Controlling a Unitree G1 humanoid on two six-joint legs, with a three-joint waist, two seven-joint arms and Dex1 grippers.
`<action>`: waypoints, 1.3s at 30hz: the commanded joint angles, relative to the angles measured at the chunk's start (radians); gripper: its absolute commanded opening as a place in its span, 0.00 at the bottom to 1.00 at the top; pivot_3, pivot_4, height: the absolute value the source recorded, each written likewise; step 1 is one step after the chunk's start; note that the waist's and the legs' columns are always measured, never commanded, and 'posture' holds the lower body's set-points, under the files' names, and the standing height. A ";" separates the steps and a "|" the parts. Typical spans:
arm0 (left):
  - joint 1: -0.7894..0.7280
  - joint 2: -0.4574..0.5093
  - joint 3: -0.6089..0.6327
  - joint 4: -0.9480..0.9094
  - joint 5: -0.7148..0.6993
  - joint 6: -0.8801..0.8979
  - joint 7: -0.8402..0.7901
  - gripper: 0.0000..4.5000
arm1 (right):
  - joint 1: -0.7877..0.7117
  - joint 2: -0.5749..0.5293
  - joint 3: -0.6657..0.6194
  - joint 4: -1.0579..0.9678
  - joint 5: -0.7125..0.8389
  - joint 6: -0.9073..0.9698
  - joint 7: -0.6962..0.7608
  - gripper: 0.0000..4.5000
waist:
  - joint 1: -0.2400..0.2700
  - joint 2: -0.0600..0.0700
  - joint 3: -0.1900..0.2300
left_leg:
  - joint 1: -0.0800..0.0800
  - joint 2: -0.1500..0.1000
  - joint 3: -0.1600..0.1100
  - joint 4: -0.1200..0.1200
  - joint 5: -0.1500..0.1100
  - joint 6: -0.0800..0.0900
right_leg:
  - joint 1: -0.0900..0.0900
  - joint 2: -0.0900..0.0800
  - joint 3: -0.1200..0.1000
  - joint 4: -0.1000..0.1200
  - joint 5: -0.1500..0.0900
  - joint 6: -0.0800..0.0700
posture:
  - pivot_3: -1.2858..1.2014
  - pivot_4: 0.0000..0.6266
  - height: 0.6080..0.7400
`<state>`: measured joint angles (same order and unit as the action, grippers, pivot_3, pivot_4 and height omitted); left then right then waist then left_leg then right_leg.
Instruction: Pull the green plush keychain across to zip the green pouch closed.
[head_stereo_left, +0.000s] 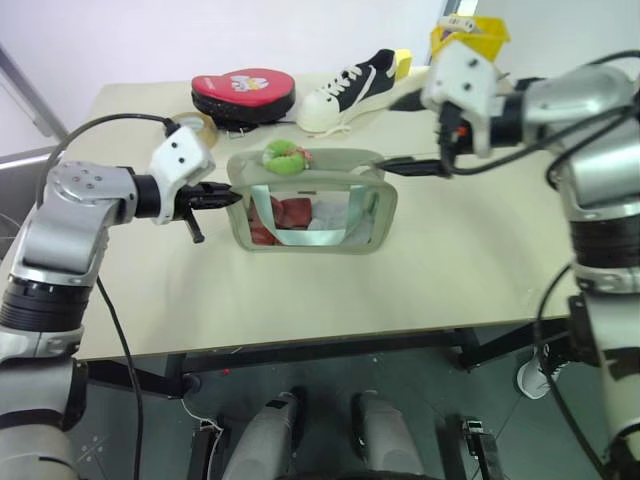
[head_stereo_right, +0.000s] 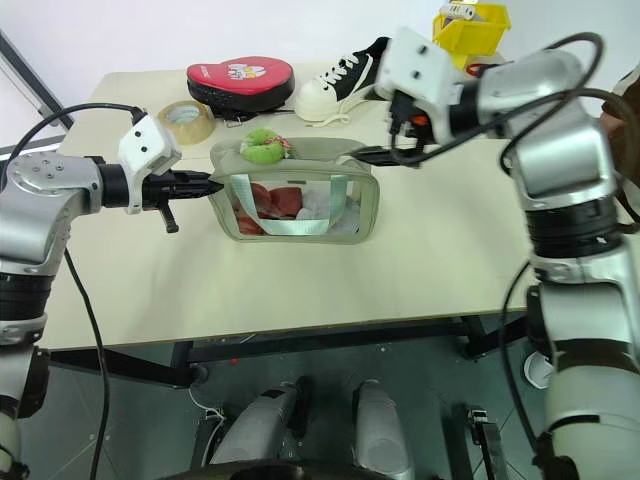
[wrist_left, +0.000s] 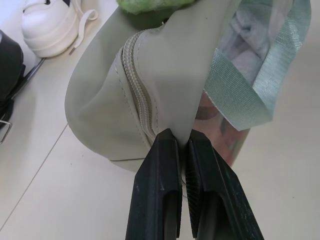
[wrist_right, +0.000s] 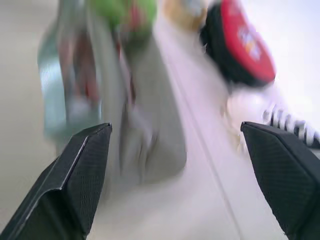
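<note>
While the left gripper (head_stereo_left: 232, 197) pinches the left end of the green pouch (head_stereo_left: 385, 215), fingers clamped on its fabric beside the zipper, the green plush keychain (head_stereo_left: 285, 156) sits on the pouch's top near that same left end. Pouch's long axis runs left-right across the table (head_stereo_left: 470, 260). Right gripper (wrist_right: 175, 165) hovers at the pouch's right end, fingers spread wide, holding nothing. Keychain lies to its left, along the zipper line; judging by this, the right arm must reach left for it.
</note>
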<state>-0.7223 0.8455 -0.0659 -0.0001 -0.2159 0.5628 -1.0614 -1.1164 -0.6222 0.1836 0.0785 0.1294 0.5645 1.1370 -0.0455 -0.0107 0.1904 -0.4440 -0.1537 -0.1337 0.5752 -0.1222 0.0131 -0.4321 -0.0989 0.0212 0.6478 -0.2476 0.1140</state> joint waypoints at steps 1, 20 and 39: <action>-0.020 -0.002 -0.005 -0.018 0.006 -0.004 0.004 0.00 | -0.014 0.167 0.056 -0.054 0.022 0.026 -0.094 0.99 | 0.000 0.000 0.000 | 0.000 0.000 0.000 0.000 0.000 0.000 | -0.001 0.000 0.000 0.001 0.000 0.000 | 0.52 0.24 1.00; -0.021 -0.007 -0.009 -0.007 0.014 -0.005 0.000 0.00 | -0.067 0.217 0.066 0.124 -0.073 -0.047 -0.198 0.02 | 0.027 0.000 0.000 | 0.000 -0.001 -0.001 0.000 0.001 -0.002 | -0.002 0.002 -0.002 0.002 0.003 0.002 | 0.52 0.24 1.00; -0.024 -0.004 -0.024 0.008 0.019 -0.007 -0.008 0.00 | 0.382 -0.100 -0.067 0.128 -0.217 -0.107 -0.460 0.02 | 0.027 -0.001 -0.001 | 0.001 0.001 0.001 0.000 0.001 -0.001 | 0.001 0.001 0.001 0.000 0.000 -0.002 | 0.52 0.24 1.00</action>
<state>-0.7376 0.8260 -0.0961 -0.0064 -0.2090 0.5551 -1.0693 -0.7615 -0.7492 0.1485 0.1997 -0.1167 0.4232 0.7073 -0.0190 -0.0113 0.1898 -0.4431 -0.1530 -0.1330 0.5751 -0.1215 0.0122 -0.4309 -0.0981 0.0219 0.6473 -0.2475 0.1121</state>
